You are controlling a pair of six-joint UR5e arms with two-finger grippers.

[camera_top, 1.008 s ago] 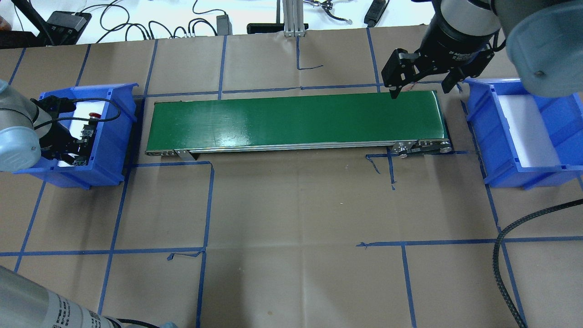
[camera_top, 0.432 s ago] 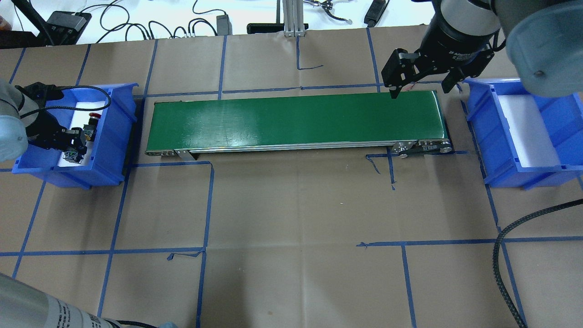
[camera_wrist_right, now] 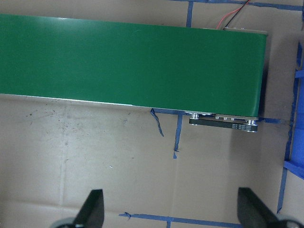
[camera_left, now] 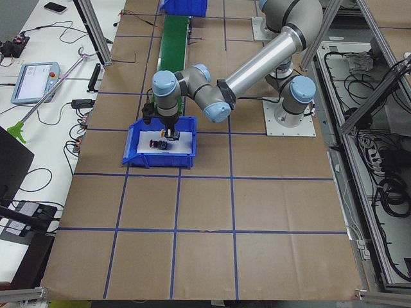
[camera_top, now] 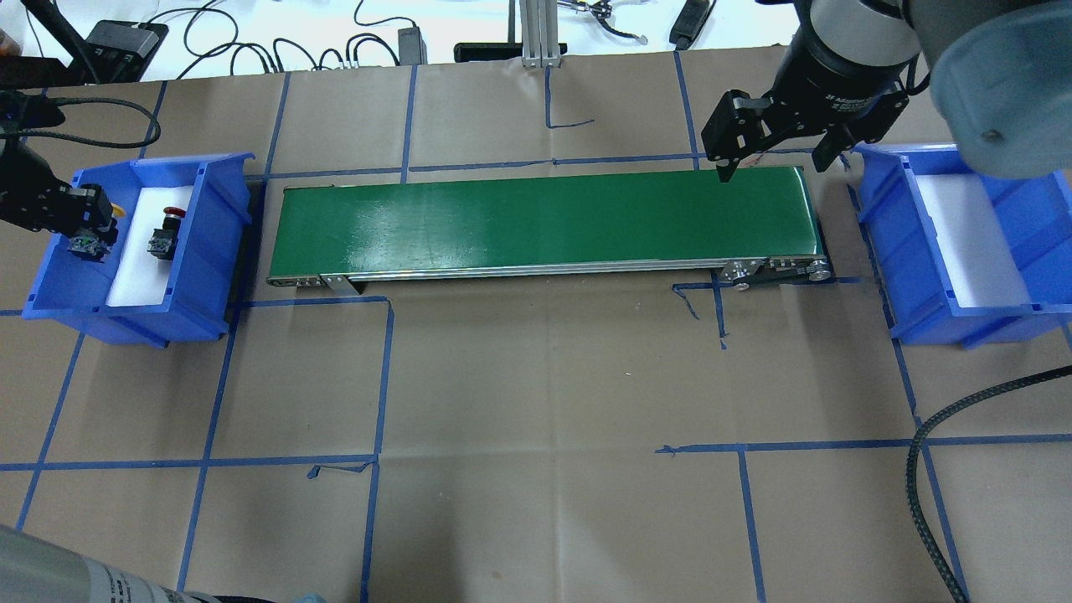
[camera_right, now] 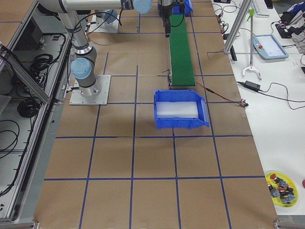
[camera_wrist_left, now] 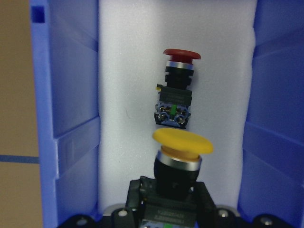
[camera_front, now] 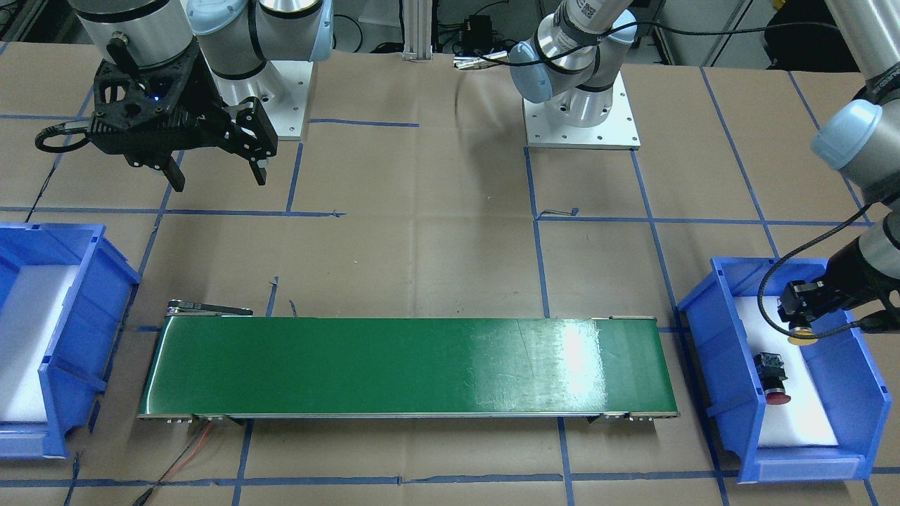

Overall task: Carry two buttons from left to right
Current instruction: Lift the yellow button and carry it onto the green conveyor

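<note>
I am on the first carry. My left gripper is pinched on the yellow button, gripping its grey block, so the barrel and mushroom cap stick out ahead of my fingertips. The left wrist view shows the button over the white foam of the left blue bin. I judge it to be clear of the foam, not resting on it (the overhead view puts me near the bin's outer wall, which fits).

The red button lies on its side on the foam just beyond the yellow cap and apart from it, with its cap pointing away from my tool. I have not touched it yet.

My right gripper hangs with its fingers spread wide and nothing between them. It sits over the far end of the green conveyor belt, with the right blue bin just beside it on the outer side.

As I read it, the next move is to take the yellow button up over the bin wall on the belt side and across to the belt's near end. There I should set it down low and stable before letting go, because a round cap on a narrow barrel could roll. I must also keep clear of the red button on the way out.
</note>
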